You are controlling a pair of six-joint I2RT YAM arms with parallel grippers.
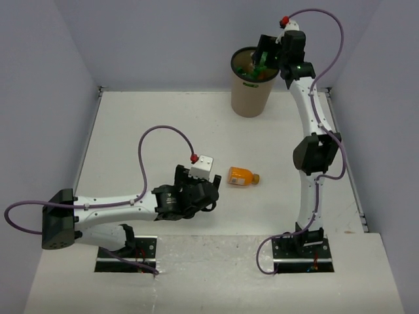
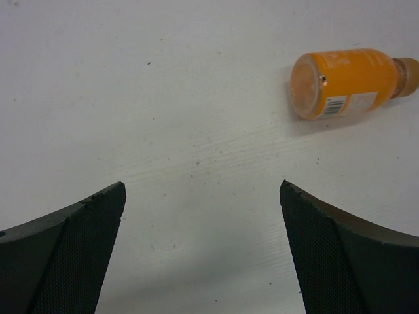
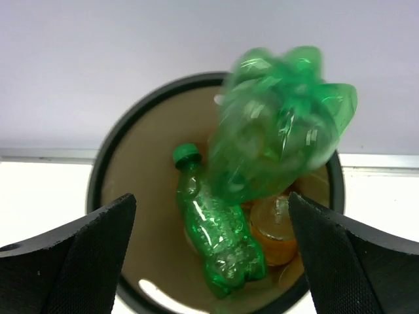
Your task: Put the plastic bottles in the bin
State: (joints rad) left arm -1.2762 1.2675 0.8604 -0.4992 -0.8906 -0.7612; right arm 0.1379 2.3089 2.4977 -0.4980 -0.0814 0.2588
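The tan bin stands at the table's far side. My right gripper is open above its mouth. In the right wrist view a green bottle is blurred in mid-air over the bin's black rim, clear of both fingers. Another green bottle and an orange bottle lie inside. One orange bottle lies on its side mid-table. It also shows in the left wrist view. My left gripper is open and empty just left of it.
White walls close the table on the left, back and right. A seam runs along the back wall behind the bin. The right arm stretches along the table's right side.
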